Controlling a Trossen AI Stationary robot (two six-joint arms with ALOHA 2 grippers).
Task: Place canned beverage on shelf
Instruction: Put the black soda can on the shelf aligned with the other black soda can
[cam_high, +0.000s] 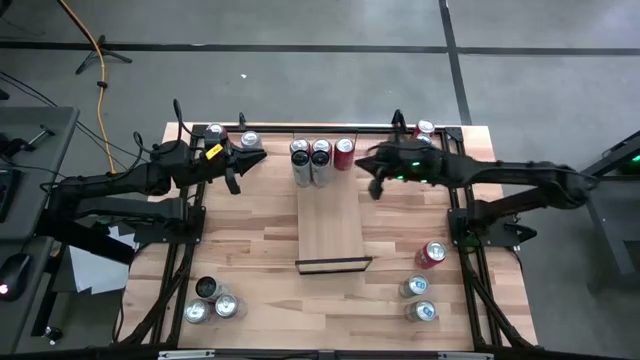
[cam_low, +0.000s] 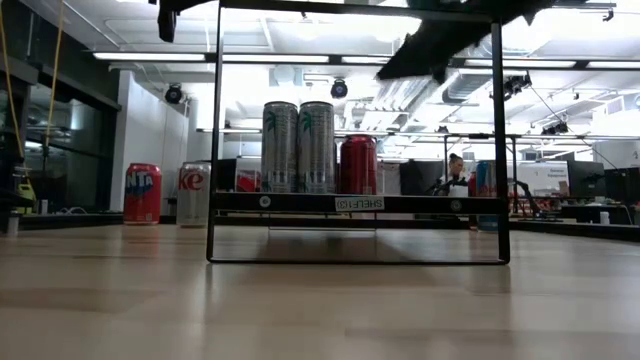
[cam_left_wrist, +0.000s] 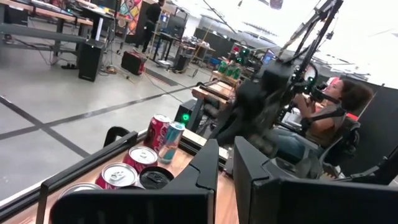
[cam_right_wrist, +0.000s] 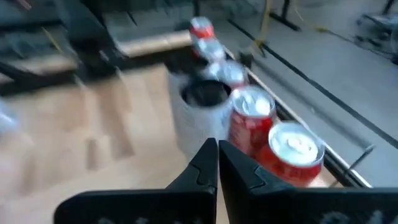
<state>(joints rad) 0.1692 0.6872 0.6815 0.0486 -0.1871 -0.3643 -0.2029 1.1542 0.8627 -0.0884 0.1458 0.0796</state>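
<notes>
The shelf (cam_high: 330, 225) is a pale board with black end rails in the middle of the table. It shows raised on its black frame in the low view (cam_low: 300, 203). Two tall silver cans (cam_high: 310, 158) and a red can (cam_high: 344, 153) stand upright on its far end, as the low view (cam_low: 300, 145) also shows. My right gripper (cam_high: 377, 187) is shut and empty, just right of the red can, in the air. Its wrist view (cam_right_wrist: 217, 155) looks onto a row of cans (cam_right_wrist: 252, 121). My left gripper (cam_high: 232, 180) hovers left of the shelf, open by a narrow gap (cam_left_wrist: 225, 158), holding nothing.
Loose cans stand at the table's far left (cam_high: 230, 136), far right (cam_high: 425, 128), near left (cam_high: 210, 300) and near right (cam_high: 418, 298). A red can (cam_high: 430, 254) stands upright at the right. The shelf's near half is bare. A person (cam_left_wrist: 329, 118) sits beyond the table.
</notes>
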